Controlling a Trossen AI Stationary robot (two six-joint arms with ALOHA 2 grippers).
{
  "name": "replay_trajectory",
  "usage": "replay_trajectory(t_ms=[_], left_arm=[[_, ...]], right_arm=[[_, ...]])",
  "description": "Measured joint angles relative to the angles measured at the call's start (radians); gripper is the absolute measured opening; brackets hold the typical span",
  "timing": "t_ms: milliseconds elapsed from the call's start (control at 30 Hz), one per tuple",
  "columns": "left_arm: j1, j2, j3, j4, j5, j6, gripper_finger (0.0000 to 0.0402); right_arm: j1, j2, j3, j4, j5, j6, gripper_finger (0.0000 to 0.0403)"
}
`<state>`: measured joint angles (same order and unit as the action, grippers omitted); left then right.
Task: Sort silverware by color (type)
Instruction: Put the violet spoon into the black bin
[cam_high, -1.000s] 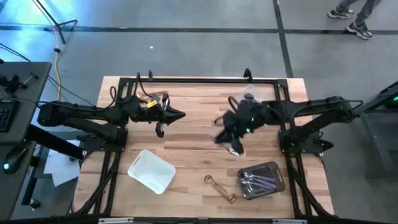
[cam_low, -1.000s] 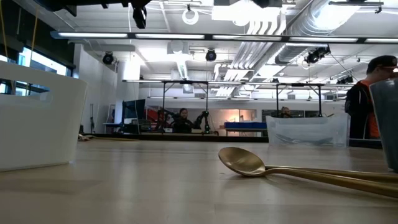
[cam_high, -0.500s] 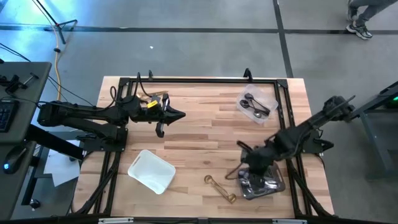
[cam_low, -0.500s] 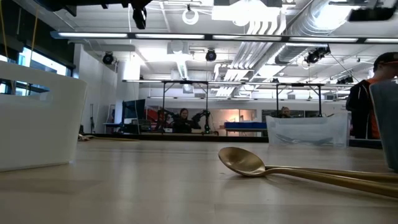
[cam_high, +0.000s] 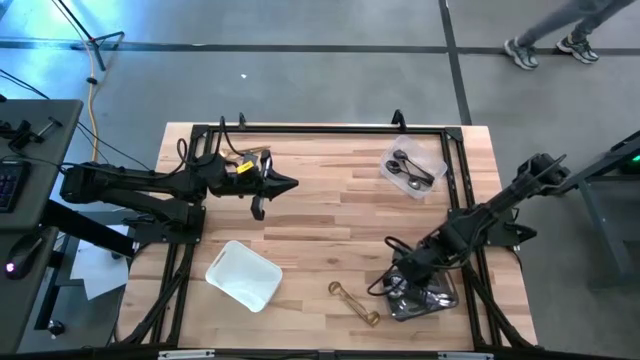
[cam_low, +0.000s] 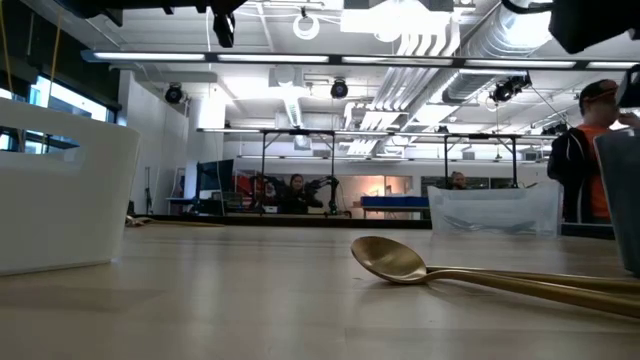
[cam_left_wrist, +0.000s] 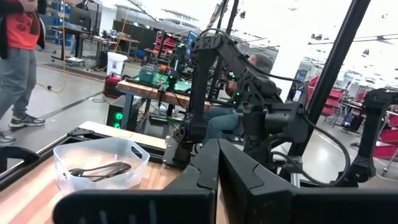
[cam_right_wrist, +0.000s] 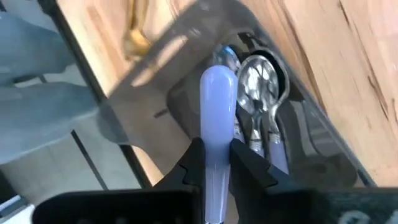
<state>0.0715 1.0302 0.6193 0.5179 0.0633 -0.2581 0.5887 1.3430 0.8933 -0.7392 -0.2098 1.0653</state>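
Observation:
My right gripper (cam_high: 398, 283) is low over the dark grey tray (cam_high: 440, 272) at the table's near right, shut on a lavender-handled utensil (cam_right_wrist: 217, 106). Shiny silver spoons (cam_right_wrist: 264, 81) with lavender handles lie in that tray. Two gold spoons (cam_high: 355, 302) lie flat on the wood left of it, and one of them (cam_low: 400, 262) fills the low view. Dark spoons (cam_high: 410, 170) lie in a clear tray (cam_high: 428, 158) at the far right. My left gripper (cam_high: 290, 185) waits shut above the table's far left (cam_left_wrist: 217, 168). My right gripper pinches the utensil's lavender handle (cam_right_wrist: 216, 140) between its two fingers (cam_right_wrist: 245, 163). The handle runs along the fingers, and its rounded end (cam_right_wrist: 217, 78) sticks out past the fingertips over the grey tray. The gripper slants down from the far right. The utensil's other end is hidden behind the fingers.
An empty white tray (cam_high: 243, 275) sits near the left, close to the near edge, and looms at the left of the low view (cam_low: 60, 200). Bare wood lies across the table's middle. A black frame rail rings the table. People walk and stand beyond the far edge.
My right gripper has swung from the table's middle toward the near right edge and come down over the grey tray, uncovering the clear tray with the dark spoons. In the last half second it has only crept a little nearer the tray.

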Motion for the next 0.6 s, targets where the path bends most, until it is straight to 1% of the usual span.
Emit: replay_trajectory(t_ms=[167, 300, 433, 600], left_arm=[[0.0, 0.0, 0.0, 0.0, -0.017, 0.019, 0.0], [0.0, 0.0, 0.0, 0.0, -0.047, 0.025, 0.0], [0.002, 0.0, 0.0, 0.0, -0.051, 0.026, 0.0], [0.021, 0.0, 0.0, 0.0, -0.05, 0.027, 0.0]], right_arm=[[0.001, 0.0, -0.051, 0.011, -0.002, -0.007, 0.004], [0.0, 0.0, -0.099, 0.076, 0.0, 0.004, 0.0035], [-0.001, 0.0, -0.151, 0.153, 0.0, 0.012, 0.0039], [-0.002, 0.0, -0.192, 0.16, 0.028, 0.002, 0.0043]])
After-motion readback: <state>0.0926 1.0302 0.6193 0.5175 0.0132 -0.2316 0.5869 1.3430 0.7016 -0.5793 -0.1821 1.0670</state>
